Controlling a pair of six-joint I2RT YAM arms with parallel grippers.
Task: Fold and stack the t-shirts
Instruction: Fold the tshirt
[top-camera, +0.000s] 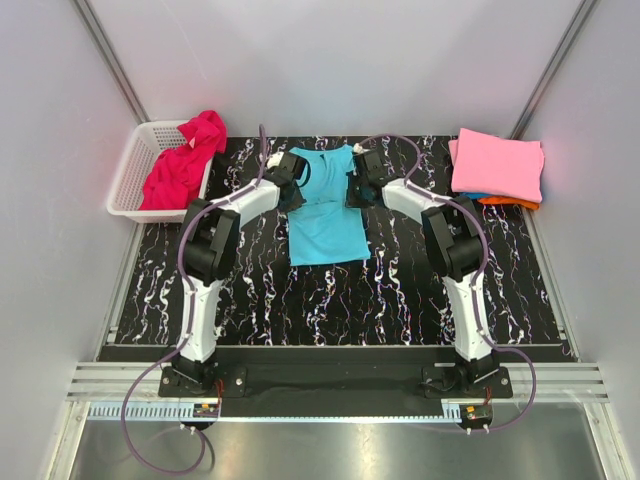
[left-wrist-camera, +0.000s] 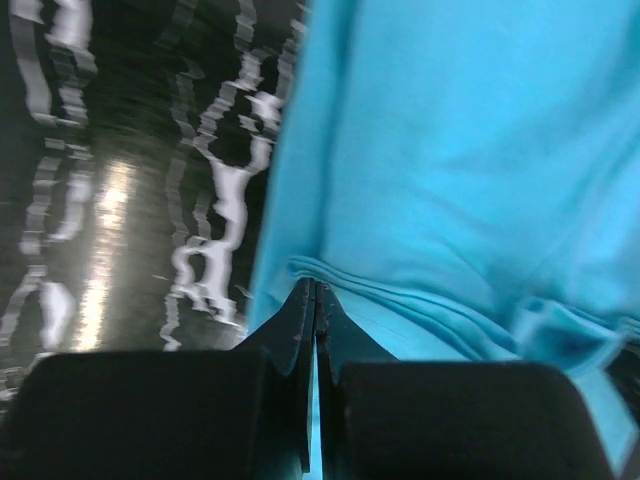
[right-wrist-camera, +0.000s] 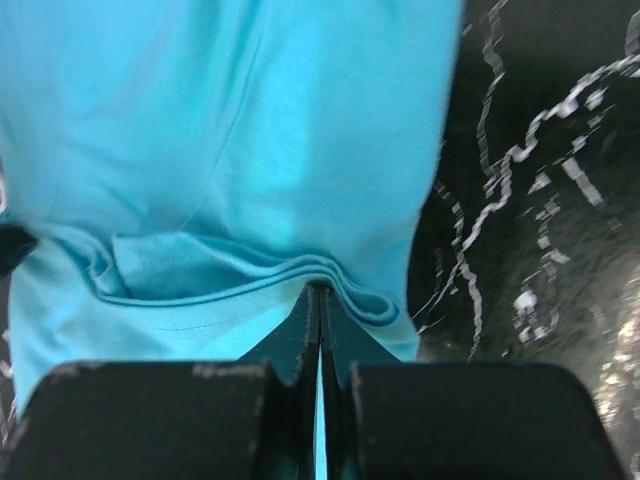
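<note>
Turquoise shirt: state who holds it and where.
The left claw pinches the folded left edge of the turquoise shirt; the right claw pinches its folded right edge.

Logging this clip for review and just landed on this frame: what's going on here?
Both arms are on the turquoise t-shirt lying in the middle. The left claw and the right claw are each shut on a folded edge about midway up the shirt, one per side. A magenta t-shirt lies heaped in the white basket far left; a folded stack topped by a pink t-shirt sits far right.
</note>
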